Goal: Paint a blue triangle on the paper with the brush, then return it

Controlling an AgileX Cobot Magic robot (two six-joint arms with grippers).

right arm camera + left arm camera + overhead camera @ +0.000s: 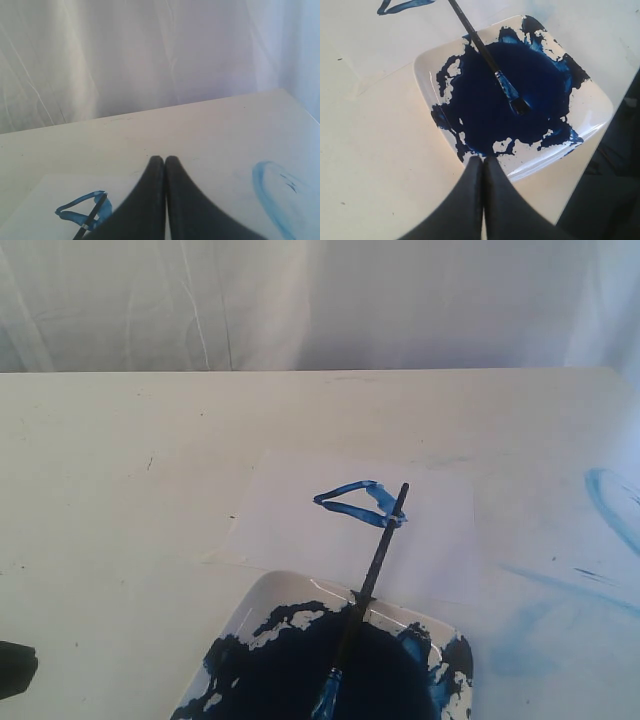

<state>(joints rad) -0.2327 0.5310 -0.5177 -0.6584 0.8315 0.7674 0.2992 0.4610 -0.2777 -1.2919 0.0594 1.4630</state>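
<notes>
A blue triangle [355, 503] is painted on the paper [290, 515] in the middle of the table. The brush [372, 570] lies free, its bristle tip [519, 104] resting in the dark blue paint of the white tray [262, 600] and its handle end reaching over the triangle's right corner. My left gripper [483, 159] is shut and empty, just off the tray's near edge. In the right wrist view my right gripper [164, 160] is also shut and empty, above the table beside the triangle [80, 211]. Neither gripper touches the brush.
Pale blue smears [610, 500] mark the table at the right. A white curtain [300, 300] hangs behind the table's far edge. A dark part of the left arm [15, 668] shows at the lower left of the exterior view.
</notes>
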